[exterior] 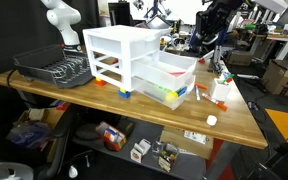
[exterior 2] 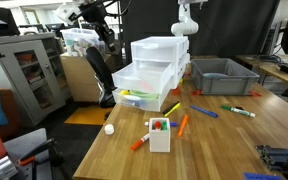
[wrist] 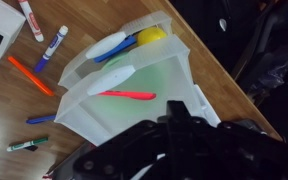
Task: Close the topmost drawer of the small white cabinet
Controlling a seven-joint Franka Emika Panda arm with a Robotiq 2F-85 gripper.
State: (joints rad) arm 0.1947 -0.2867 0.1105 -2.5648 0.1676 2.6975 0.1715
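Wooden workbench (exterior: 239, 120) in a cluttered lab holds the small white plastic three-tier drawer cabinet (exterior: 119, 50), standing beside a black wire dish rack (exterior: 52, 68). The lower two of its three translucent white drawers stick out in both exterior views; only the topmost drawer (exterior 2: 156, 48) seems closed, so I judge closing not yet done. My black claw (wrist: 179, 150) hangs above the drawers; its fingers are closed.
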